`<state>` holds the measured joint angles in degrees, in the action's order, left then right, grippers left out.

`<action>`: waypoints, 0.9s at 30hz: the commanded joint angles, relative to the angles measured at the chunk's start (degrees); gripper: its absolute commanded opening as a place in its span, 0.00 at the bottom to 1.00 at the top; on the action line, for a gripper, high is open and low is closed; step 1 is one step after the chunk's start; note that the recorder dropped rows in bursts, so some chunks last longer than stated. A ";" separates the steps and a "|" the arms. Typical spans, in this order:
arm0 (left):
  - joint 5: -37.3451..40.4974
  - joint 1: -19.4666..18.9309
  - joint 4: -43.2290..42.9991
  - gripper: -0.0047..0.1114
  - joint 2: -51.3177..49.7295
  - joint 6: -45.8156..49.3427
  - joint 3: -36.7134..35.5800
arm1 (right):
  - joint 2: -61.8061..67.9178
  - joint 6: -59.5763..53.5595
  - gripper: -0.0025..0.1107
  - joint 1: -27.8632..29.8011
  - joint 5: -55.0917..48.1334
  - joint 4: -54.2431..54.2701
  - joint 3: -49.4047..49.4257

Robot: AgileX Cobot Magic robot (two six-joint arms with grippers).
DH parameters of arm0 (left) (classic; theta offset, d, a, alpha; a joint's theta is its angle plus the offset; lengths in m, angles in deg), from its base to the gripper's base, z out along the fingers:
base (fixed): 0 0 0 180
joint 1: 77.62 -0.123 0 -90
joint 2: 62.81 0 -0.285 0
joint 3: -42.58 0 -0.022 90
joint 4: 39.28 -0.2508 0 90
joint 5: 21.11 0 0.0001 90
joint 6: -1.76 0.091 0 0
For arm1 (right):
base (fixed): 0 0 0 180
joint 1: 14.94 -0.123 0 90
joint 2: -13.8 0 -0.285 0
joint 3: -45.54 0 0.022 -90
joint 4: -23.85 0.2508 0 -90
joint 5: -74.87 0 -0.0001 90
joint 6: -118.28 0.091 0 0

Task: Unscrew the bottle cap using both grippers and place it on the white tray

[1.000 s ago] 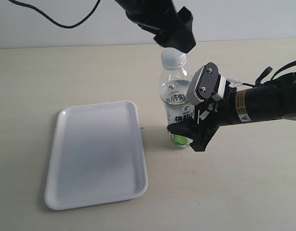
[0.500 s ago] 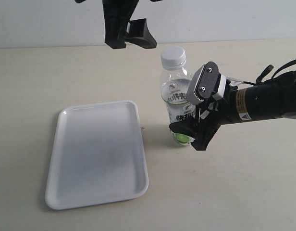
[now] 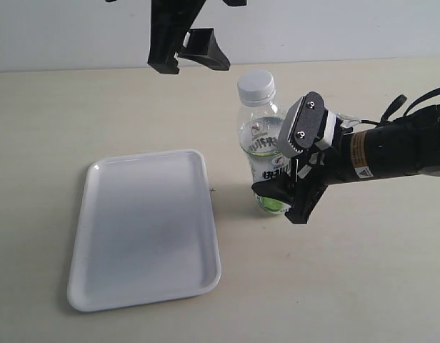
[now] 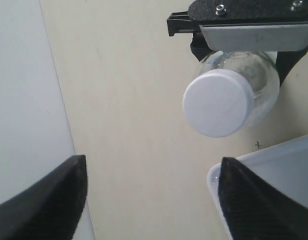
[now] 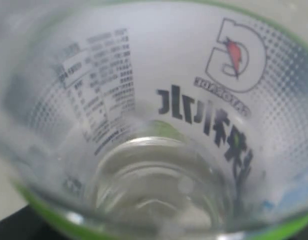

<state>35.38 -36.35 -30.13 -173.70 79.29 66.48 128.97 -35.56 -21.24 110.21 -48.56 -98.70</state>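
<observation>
The clear bottle (image 3: 261,153) with a white-and-green label stands upright on the table, and the white bottle cap (image 3: 256,85) sits on its neck. My right gripper (image 3: 284,166), the one with the grey screwed plate, is shut on the bottle's body from the right. The all-dark left gripper (image 3: 190,66) hangs open and empty, up and to the left of the cap, not touching it. In the left wrist view the bottle cap (image 4: 218,102) lies beyond the open gripper (image 4: 153,167). The bottle's label (image 5: 144,100) fills the right wrist view. The white tray (image 3: 145,229) lies left of the bottle, nothing on it.
The beige table (image 3: 363,271) runs back to a pale wall (image 3: 348,28). The tray's far right corner (image 4: 274,170) shows beside one left finger (image 4: 254,200). The right arm's black body (image 3: 398,150) and cable reach in from the right edge.
My left gripper has moved off from just above the cap, going left and up, open. The cap stays on the bottle. The right gripper keeps its hold.
</observation>
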 commanded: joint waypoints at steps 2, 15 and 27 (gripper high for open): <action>0.46 1.57 0.19 0.56 -0.47 0.44 0.38 | -0.15 -2.12 0.02 -0.02 -2.76 0.98 -0.15; 5.36 1.69 3.45 0.55 0.89 -10.95 0.54 | -0.15 -2.12 0.02 -0.02 -2.76 1.60 -0.15; 13.47 1.01 6.46 0.55 -6.15 -11.99 18.09 | -0.15 -2.12 0.02 -0.02 -3.14 0.83 -0.15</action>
<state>48.15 -35.22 -24.60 -176.93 68.94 81.84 128.97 -37.03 -21.24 109.62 -46.73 -98.70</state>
